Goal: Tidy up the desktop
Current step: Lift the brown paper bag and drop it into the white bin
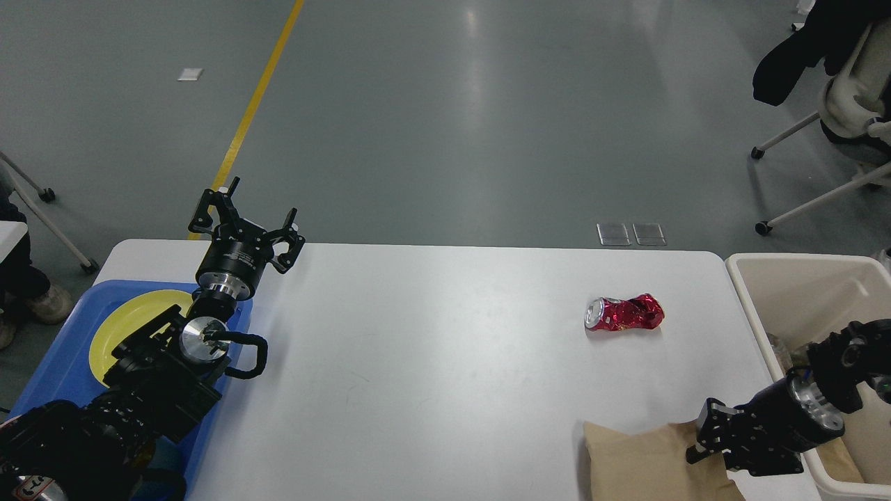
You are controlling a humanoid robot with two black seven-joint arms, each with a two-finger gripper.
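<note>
The white desktop [431, 334] fills the middle of the head view. A crushed red can [624, 313] lies on its side right of centre. A flat brown paper bag [640, 463] lies at the front right edge. My right gripper [711, 449] is low on the bag's right end and touches it; its dark fingers overlap the paper, so their spacing is unclear. My left gripper [247, 217] is raised at the back left corner, open and empty, well away from the can.
A blue tray [52, 369] with a yellow plate [132, 320] sits at the left edge, partly under my left arm. A beige bin [786, 278] stands off the table's right side. Wheeled chairs [835, 104] stand on the floor at the far right.
</note>
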